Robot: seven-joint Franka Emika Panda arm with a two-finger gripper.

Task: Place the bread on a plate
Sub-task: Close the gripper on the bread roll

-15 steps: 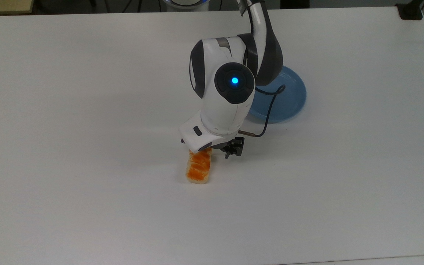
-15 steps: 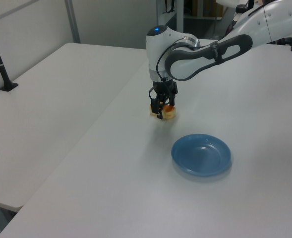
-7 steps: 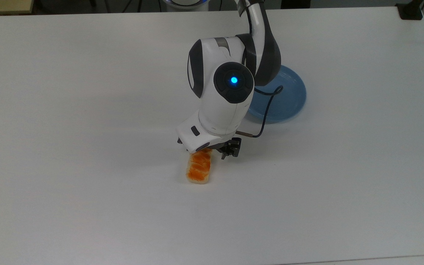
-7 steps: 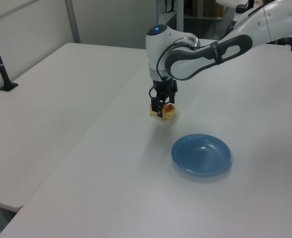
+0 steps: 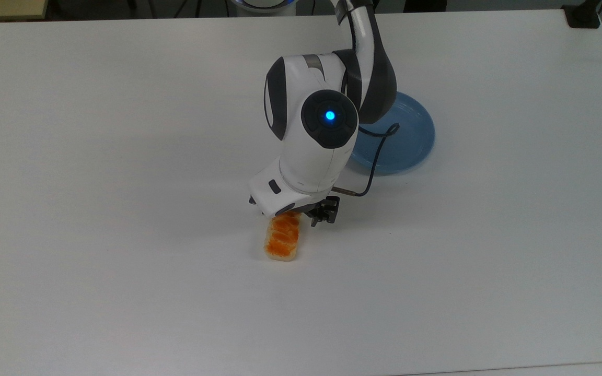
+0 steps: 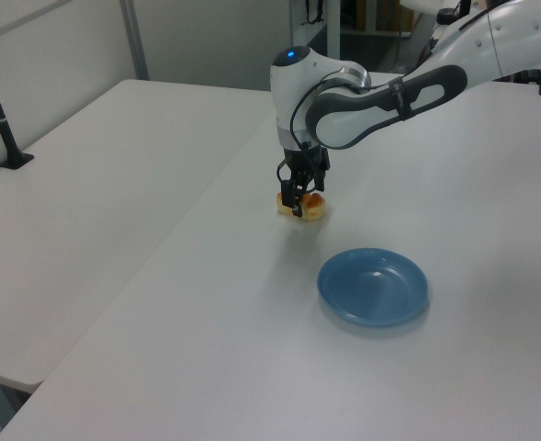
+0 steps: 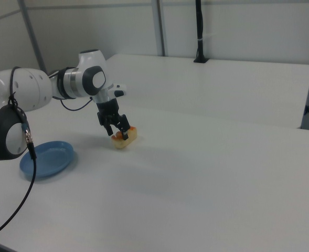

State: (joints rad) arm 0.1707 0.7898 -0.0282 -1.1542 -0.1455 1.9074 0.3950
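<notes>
Since a second ago the arm has crept slightly toward the top view's left and stayed low over the bread point(image 5: 281, 240), which lies flat on the white bench point(image 5: 123, 156). In the right view, the gripper point(image 7: 120, 133) has its fingers point(image 7: 125, 135) spread around the near end of the loaf, one on each side. Well apart, the blue plate point(image 6: 373, 287) sits bare on the bench.

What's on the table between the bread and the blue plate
Nothing. In the left view, the stretch of white table between the bread and the plate is bare. The right view shows the same open gap.
</notes>
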